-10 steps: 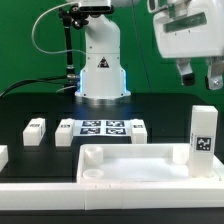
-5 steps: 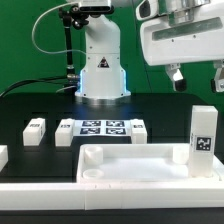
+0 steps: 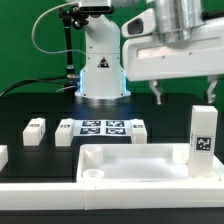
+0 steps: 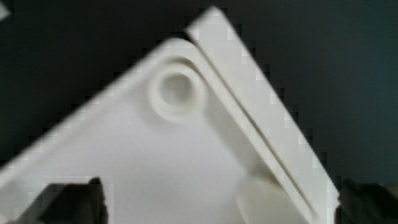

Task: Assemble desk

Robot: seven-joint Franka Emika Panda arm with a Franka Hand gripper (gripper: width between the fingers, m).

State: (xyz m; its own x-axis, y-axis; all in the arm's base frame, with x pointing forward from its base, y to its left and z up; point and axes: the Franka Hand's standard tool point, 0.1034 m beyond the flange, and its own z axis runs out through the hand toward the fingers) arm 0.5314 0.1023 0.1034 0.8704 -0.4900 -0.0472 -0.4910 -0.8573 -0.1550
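One white plastic tabletop panel (image 3: 135, 152) with a raised rim lies flat on the black table (image 3: 25, 105), below the white two-finger pincer (image 3: 185, 96). The pincer hangs in the air with its jaws wide apart and nothing between them. Inside the rim, the shallow tray of the panel shows three round corner sockets (image 3: 93, 172). The wrist view looks straight down on one such socket (image 4: 178, 88) beside the rim, with a dark fingertip (image 4: 71, 203) at each of the picture's bottom corners.

A short square white upright leg (image 3: 203, 133) with a black-and-white tag stands below the pincer, under the finger on the exterior view's right, at the panel's near right corner. Whether it sits in a socket cannot be told. Three lying legs (image 3: 35, 130) rest on the table lower than the pincer and well off to the exterior view's left. The flat white marker board (image 3: 103, 127) lies between two of them, in front of the white robot base (image 3: 100, 70).

Compared with a second ago, the pincer has come in from the exterior view's right edge toward the middle and sits lower, closer to the upright leg. Its jaws are as wide as before. The panel and all the legs lie where they were.
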